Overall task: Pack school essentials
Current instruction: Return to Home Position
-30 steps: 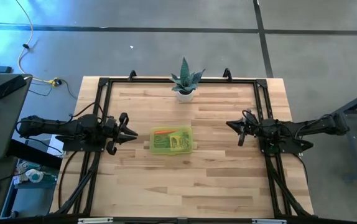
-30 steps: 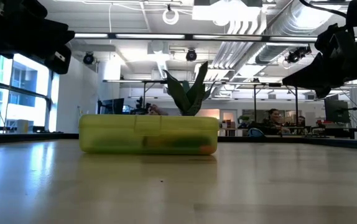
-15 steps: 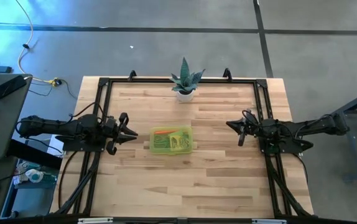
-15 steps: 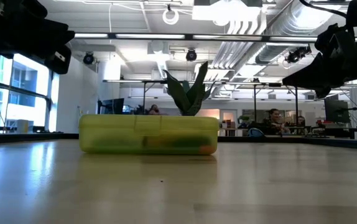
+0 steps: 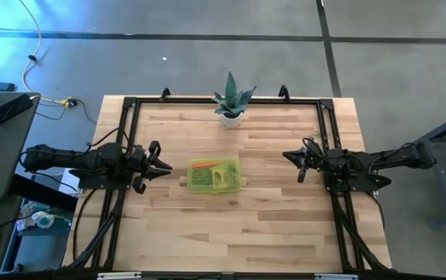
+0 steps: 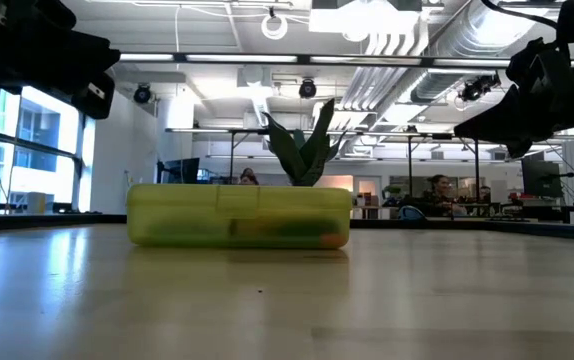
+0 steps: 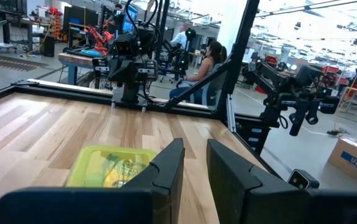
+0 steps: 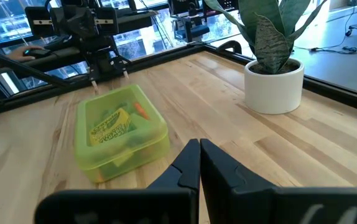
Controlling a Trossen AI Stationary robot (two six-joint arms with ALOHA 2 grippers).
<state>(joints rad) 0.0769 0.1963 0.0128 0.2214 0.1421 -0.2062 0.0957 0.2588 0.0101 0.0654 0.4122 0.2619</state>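
Note:
A translucent yellow-green plastic case (image 5: pixel 214 175) lies flat on its bottom in the middle of the wooden table, lid closed. Through the lid I see the yellow-green crayon box (image 8: pixel 111 127) and an orange stick (image 8: pixel 140 110); the other school essentials cannot be made out. My left gripper (image 5: pixel 159 165) hovers level just left of the case, its fingers (image 7: pixel 194 144) a little apart with nothing between them. My right gripper (image 5: pixel 289 157) hovers farther off to the case's right, fingers (image 8: pixel 199 144) shut and empty.
A spiky green plant in a white pot (image 5: pixel 231 101) stands at the table's far edge, behind the case. Black frame rails (image 5: pixel 130 124) run along the left, right and far sides. People sit at desks in the room beyond (image 7: pixel 206 62).

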